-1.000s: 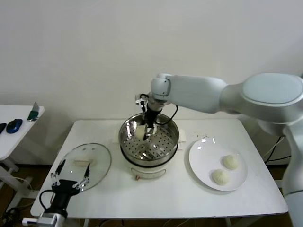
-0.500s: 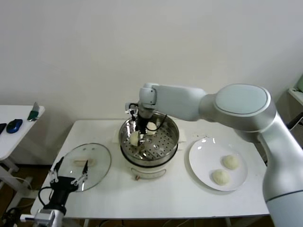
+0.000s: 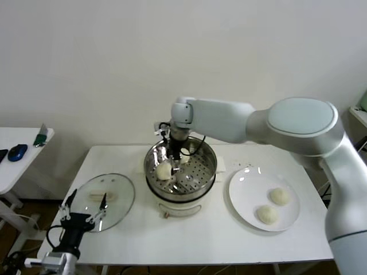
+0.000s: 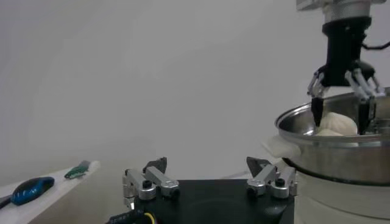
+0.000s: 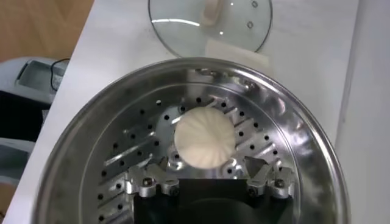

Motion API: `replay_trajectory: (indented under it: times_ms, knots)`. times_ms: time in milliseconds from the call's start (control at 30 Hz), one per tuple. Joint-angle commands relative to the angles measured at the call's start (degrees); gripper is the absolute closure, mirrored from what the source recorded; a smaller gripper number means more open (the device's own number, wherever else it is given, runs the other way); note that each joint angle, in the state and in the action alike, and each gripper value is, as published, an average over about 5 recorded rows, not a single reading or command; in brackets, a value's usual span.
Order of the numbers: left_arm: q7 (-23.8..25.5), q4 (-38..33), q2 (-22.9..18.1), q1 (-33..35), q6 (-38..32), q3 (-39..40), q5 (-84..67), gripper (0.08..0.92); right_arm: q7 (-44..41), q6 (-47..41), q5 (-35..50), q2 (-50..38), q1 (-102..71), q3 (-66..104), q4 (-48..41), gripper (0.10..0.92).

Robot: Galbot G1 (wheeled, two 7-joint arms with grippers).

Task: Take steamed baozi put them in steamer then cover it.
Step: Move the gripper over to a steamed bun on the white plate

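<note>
The steel steamer (image 3: 210,167) stands mid-table on its white pot base. One steamed baozi (image 3: 164,171) lies on the perforated floor at the basket's left side; it also shows in the right wrist view (image 5: 205,137). My right gripper (image 3: 172,157) hangs just above it, open, its fingers apart from the bun in the right wrist view (image 5: 205,163). A second baozi (image 3: 183,153) seems to sit just behind the gripper. Two more baozi (image 3: 279,196) (image 3: 266,214) lie on the white plate (image 3: 245,184). My left gripper (image 3: 85,214) is open and empty at the front left.
The clear glass lid (image 3: 117,195) with its white handle lies flat on the table left of the steamer, just beyond my left gripper. A side table (image 3: 17,143) at far left holds a blue mouse. The table's front edge is close to the left gripper.
My right gripper carried the baozi down to the left part of the basket floor, opened, and let it go. The left arm has hardly moved.
</note>
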Motion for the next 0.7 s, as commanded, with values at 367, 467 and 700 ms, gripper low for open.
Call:
replay_trajectory:
  times_ms: [367, 467, 700]
  knots:
    - [-0.15, -0.54, -0.53, 0.83, 0.05, 0.17, 0.39, 0.177, -2.24, 1.65, -13.46, -34.74, 12.71, -4.55, 28.31, 0.203]
    - [-0.18, -0.68, -0.72, 1.06, 0.13, 0.20, 0.63, 0.177, -2.37, 1.80, -17.34, -39.39, 11.18, -4.57, 29.82, 0.203]
    - [-0.20, -1.01, -1.36, 1.04, 0.55, -0.11, 0.98, 0.177, -2.51, 2.37, -25.70, -47.62, 5.62, -4.46, 32.40, 0.203]
